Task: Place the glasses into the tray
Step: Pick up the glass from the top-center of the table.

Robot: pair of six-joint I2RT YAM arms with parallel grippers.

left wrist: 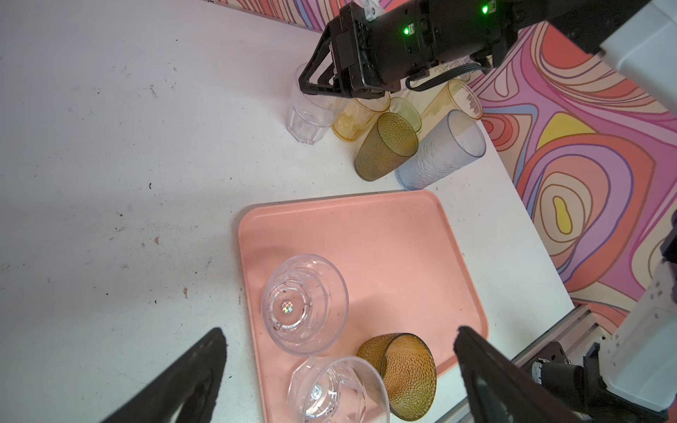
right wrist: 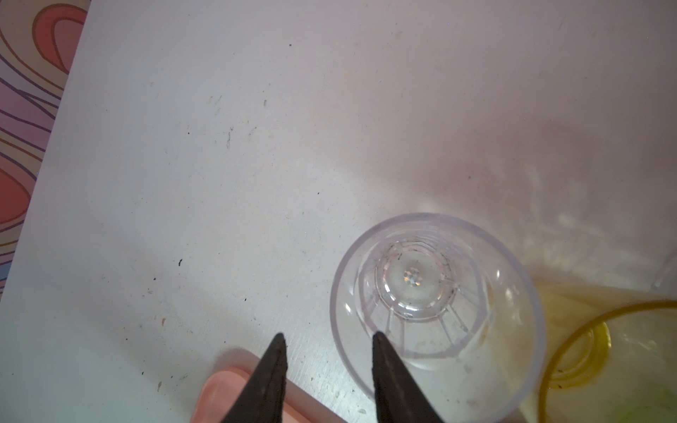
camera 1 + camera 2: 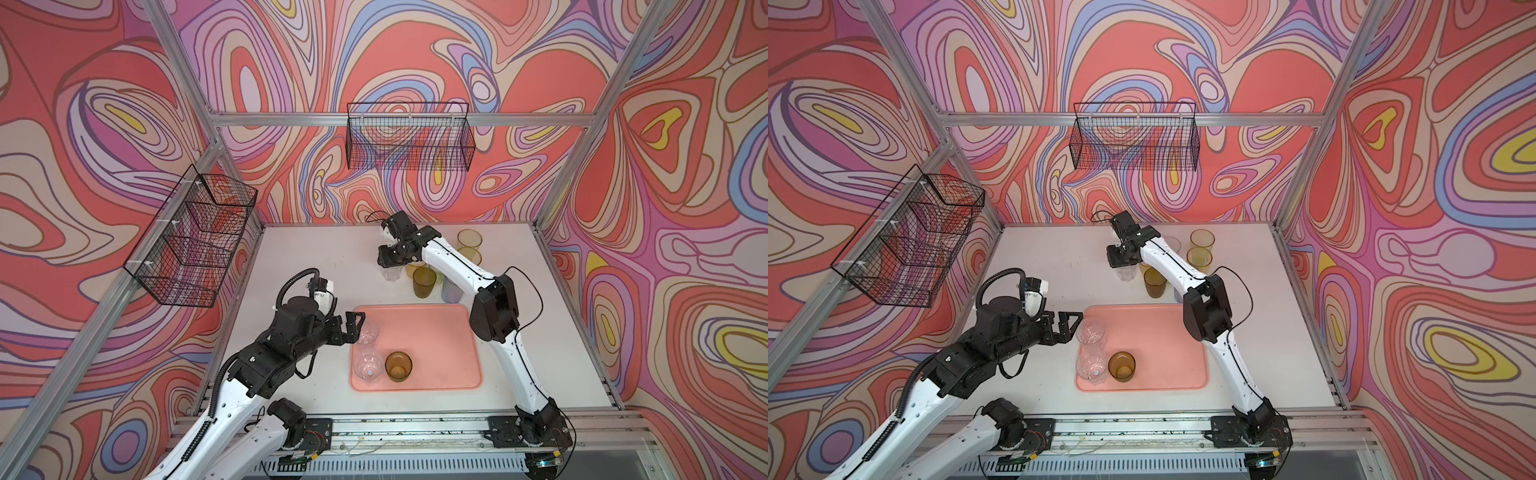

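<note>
2 black wire baskets (image 3: 409,137) hang above the white table (image 3: 316,266).

Two short clear tumblers (image 3: 369,334) and one amber tumbler (image 3: 398,365) stand upright on the salmon-pink tray (image 3: 436,340); the other glasses (image 3: 424,282) cluster just beyond its far edge.

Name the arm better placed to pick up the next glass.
Right. The right gripper straddles the clear tumbler's wall on the table; the left gripper hangs open at the tray, away from the unplaced glasses.
</note>
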